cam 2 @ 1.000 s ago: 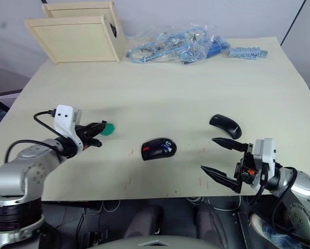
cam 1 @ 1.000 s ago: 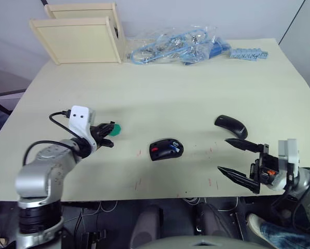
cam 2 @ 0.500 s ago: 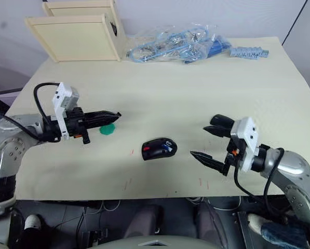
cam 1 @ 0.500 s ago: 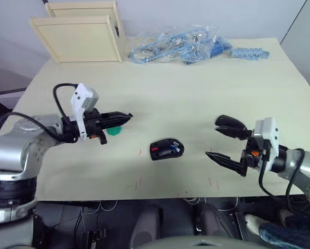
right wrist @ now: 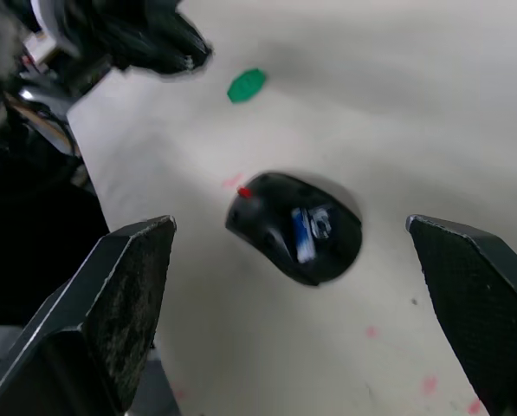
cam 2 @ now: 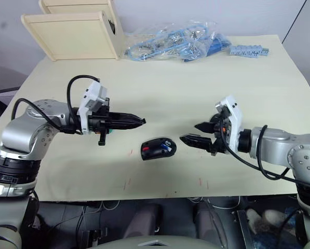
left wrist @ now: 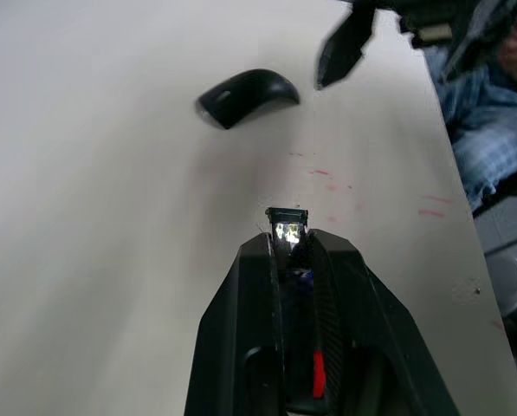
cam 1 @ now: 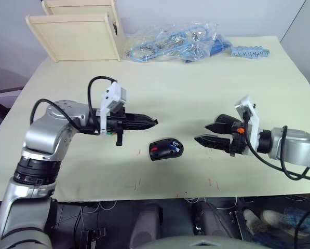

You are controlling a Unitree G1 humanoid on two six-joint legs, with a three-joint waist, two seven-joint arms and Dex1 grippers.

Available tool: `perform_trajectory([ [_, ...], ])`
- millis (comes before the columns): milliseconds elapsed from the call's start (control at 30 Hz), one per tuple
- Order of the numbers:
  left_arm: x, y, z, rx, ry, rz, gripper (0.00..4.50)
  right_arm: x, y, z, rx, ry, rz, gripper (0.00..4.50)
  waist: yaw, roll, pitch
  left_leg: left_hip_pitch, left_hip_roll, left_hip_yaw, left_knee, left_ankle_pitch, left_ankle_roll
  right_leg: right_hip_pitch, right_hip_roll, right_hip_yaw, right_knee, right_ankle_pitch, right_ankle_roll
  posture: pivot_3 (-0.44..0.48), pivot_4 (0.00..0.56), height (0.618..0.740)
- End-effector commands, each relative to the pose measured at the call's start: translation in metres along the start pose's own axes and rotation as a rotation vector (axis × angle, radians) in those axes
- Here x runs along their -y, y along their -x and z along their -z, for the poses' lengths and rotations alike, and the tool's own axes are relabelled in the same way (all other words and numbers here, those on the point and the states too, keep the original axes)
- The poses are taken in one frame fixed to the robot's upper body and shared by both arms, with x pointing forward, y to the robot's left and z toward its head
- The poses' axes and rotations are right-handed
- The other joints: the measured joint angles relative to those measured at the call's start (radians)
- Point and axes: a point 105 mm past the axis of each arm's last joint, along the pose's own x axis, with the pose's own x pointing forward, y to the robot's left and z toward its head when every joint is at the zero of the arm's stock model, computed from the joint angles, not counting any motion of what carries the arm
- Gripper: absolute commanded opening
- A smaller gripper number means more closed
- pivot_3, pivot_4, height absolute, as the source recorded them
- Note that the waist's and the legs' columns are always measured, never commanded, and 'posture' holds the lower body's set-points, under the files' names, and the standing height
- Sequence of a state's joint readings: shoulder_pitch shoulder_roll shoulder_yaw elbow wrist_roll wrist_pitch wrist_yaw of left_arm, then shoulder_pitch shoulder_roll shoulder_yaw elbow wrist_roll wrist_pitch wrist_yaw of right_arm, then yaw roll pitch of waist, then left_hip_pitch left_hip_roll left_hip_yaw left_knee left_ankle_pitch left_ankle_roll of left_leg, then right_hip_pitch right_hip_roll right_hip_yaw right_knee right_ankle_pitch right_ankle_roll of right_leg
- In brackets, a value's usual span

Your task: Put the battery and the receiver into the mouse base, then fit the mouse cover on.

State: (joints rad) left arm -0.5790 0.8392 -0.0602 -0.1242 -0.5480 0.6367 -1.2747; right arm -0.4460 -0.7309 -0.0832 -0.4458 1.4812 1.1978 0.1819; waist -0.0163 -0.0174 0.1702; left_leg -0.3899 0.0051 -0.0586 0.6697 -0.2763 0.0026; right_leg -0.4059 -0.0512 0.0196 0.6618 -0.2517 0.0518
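Receiver [left wrist: 287, 230] between left pincer [left wrist: 288, 247] tips

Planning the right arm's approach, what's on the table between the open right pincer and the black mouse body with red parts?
Only bare table separates the right pincer from the black oval mouse base, seen in the right eye view.

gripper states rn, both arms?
Left gripper: shut on the receiver, which pokes out at its fingertips.
Right gripper: open, holding nothing, facing the mouse base.
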Motion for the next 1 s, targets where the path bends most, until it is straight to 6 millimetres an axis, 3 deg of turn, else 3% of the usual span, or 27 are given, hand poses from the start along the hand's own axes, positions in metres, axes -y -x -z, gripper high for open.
perform_trajectory([
  [33, 0.008, -0.007, -0.014, 0.005, -0.097, 0.056, 0.01, -0.013, -0.010, -0.008, -0.011, -0.078, -0.065, 4.50, -0.001, 0.000, 0.000, -0.002, 0.000, 0.000, 0.000, 0.000, 0.000, -0.002, 0.000, 0.000, 0.000, 0.000, 0.000, 0.000, 0.150, 0.740],
  [267, 0.011, -0.016, -0.019, -0.004, -0.160, 0.108, 0.01, -0.021, -0.026, -0.017, -0.055, -0.215, -0.106, 4.50, -0.002, 0.000, 0.000, -0.008, 0.000, 0.000, 0.001, 0.000, 0.000, -0.006, 0.000, -0.001, 0.000, 0.000, 0.000, 0.000, 0.150, 0.740],
  [567, 0.017, -0.027, -0.022, -0.013, -0.230, 0.155, 0.01, -0.016, -0.046, -0.020, -0.074, -0.295, -0.124, 4.50, -0.001, 0.000, 0.000, -0.008, 0.000, 0.000, 0.002, 0.000, 0.000, -0.007, 0.001, 0.000, 0.001, 0.000, 0.000, 0.000, 0.150, 0.740],
  [667, 0.020, -0.029, -0.022, -0.015, -0.245, 0.167, 0.00, -0.014, -0.049, -0.021, -0.074, -0.317, -0.129, 3.61, -0.001, 0.000, 0.000, -0.008, 0.000, 0.000, 0.002, 0.000, 0.000, -0.007, 0.001, 0.000, 0.001, 0.000, 0.000, 0.000, 0.150, 0.740],
  [767, 0.021, -0.029, -0.021, -0.019, -0.255, 0.171, 0.00, -0.018, -0.050, -0.020, -0.088, -0.307, -0.152, 2.15, -0.001, 0.000, 0.000, -0.008, 0.000, 0.000, 0.002, 0.000, 0.000, -0.007, 0.001, 0.000, 0.001, 0.000, 0.000, 0.000, 0.150, 0.740],
  [1000, 0.023, -0.030, -0.018, -0.024, -0.269, 0.178, 0.00, -0.019, -0.049, -0.020, -0.089, -0.312, -0.169, 2.15, -0.001, 0.000, 0.000, -0.008, 0.000, 0.000, 0.002, 0.000, 0.000, -0.007, 0.001, 0.000, 0.001, 0.000, 0.000, 0.000, 0.150, 0.740],
])
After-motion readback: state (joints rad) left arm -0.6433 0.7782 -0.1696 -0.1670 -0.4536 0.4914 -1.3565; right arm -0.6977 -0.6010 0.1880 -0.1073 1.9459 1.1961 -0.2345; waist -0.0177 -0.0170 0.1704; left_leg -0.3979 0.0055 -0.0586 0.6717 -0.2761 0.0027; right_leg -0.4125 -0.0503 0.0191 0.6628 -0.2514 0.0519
